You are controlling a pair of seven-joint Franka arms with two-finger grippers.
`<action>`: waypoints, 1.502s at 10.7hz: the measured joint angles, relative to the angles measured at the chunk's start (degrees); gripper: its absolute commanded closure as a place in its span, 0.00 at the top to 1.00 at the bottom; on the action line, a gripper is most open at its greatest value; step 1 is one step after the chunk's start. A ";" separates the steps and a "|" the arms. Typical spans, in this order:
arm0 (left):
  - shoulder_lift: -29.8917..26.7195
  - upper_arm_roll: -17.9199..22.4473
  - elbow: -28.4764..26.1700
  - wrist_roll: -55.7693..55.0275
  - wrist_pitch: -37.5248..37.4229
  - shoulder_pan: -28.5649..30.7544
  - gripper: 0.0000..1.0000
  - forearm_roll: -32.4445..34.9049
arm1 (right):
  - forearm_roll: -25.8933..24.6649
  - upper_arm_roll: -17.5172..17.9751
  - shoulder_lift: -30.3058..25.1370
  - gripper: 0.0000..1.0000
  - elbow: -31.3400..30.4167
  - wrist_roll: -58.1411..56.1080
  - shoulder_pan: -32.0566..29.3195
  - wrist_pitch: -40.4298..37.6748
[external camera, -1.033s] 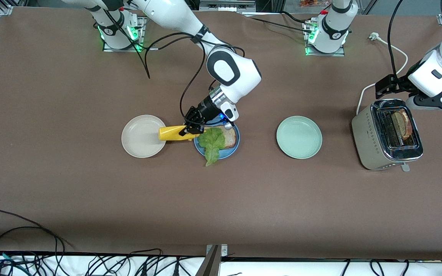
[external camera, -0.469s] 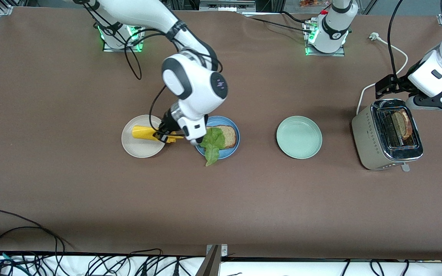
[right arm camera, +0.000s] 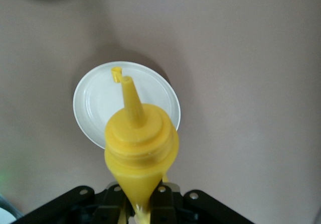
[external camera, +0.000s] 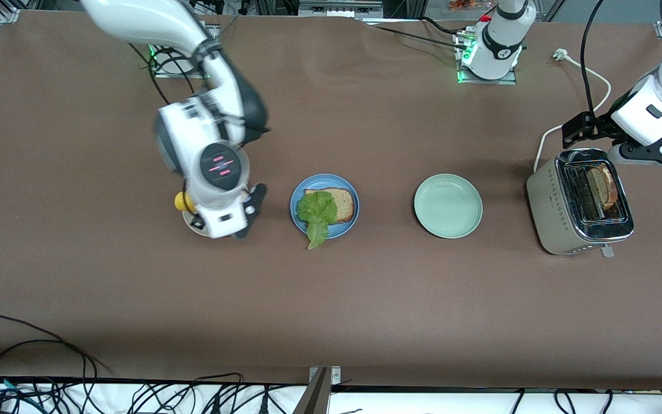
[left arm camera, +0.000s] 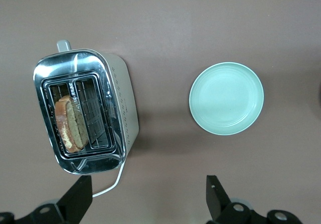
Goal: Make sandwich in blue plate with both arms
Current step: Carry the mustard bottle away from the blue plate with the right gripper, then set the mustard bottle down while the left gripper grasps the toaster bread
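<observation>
Front: my right gripper [external camera: 216,221] has swung the yellow bottle [external camera: 181,200] off the blue plate [external camera: 302,221] to over the white plate [external camera: 188,222]; sauce step looks finished. Toast [external camera: 339,202] and lettuce [external camera: 316,214] sit on the blue plate.
Left wrist: my left gripper [left arm camera: 148,201], spread wide, waits over the toaster [left arm camera: 85,111] holding the second slice [left arm camera: 67,123].
Right wrist: jaws clamped on the bottle.

No text, brand, number or label can be read anywhere. The only marks are red glowing bars on the round cap of the right arm [external camera: 220,165], left of centre in the front view, and they form no legible characters.
</observation>
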 measured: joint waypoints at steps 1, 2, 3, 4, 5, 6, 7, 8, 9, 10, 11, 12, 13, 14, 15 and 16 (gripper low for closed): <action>0.01 0.01 0.01 0.00 0.00 0.01 1.00 0.00 | 5.63 -0.08 -0.51 0.10 0.01 -4.67 -4.33 0.30; 0.07 0.05 0.00 0.00 0.01 0.04 1.00 0.00 | 10.85 -0.06 -0.99 0.10 0.01 -9.83 -8.73 0.43; 0.27 0.06 0.00 0.00 0.14 0.04 1.00 0.00 | 14.77 -0.03 -1.28 0.10 0.01 -14.92 -12.36 0.46; 0.84 0.05 -0.04 0.00 1.12 0.01 1.00 0.00 | 17.02 0.03 -1.36 0.10 0.01 -19.13 -14.68 0.45; 1.74 0.04 -0.09 0.00 2.44 -0.02 1.00 0.00 | 19.18 0.07 -1.48 0.10 0.01 -22.85 -15.99 0.42; 3.02 0.04 -0.14 0.00 4.16 -0.06 1.00 0.00 | 22.23 0.07 -1.85 0.10 0.00 -26.31 -17.25 0.36; 4.57 0.04 -0.24 0.00 5.92 -0.09 1.00 0.00 | 25.62 0.05 -2.30 0.10 -0.01 -29.74 -19.08 0.24; 6.31 0.06 -0.32 0.00 7.86 -0.09 1.00 0.00 | 28.69 0.06 -2.54 0.10 -0.09 -33.84 -21.39 -0.11; 8.21 0.13 -0.35 0.00 9.84 -0.09 1.00 0.06 | 31.42 0.07 -2.56 0.10 -0.38 -38.87 -23.90 -0.58; 9.84 0.25 -0.37 0.00 11.44 -0.08 1.00 0.72 | 34.60 0.07 -2.49 0.10 -1.26 -43.67 -26.19 -0.89; 11.17 0.65 -0.37 0.00 12.72 -0.08 1.00 1.70 | 38.21 0.08 -2.38 0.10 -2.60 -48.39 -28.31 -1.35; 12.17 1.42 -0.37 0.00 13.67 -0.06 1.00 2.42 | 41.36 0.09 -2.02 0.10 -3.99 -52.87 -30.27 -1.95; 12.95 2.34 -0.38 0.70 14.45 -0.03 1.00 2.86 | 43.79 0.11 -1.25 0.10 -4.98 -56.94 -31.98 -3.02; 13.61 3.20 -0.40 1.68 14.96 0.05 1.00 3.15 | 45.68 0.12 -0.06 0.10 -5.58 -60.51 -33.50 -4.14; 14.34 4.16 -0.45 2.91 15.86 0.16 1.00 3.29 | 47.18 0.13 1.45 0.10 -6.05 -63.79 -35.02 -5.40; 15.25 5.66 -0.50 5.33 17.02 0.28 1.00 3.33 | 48.08 0.13 3.32 0.11 -6.40 -67.38 -36.50 -6.51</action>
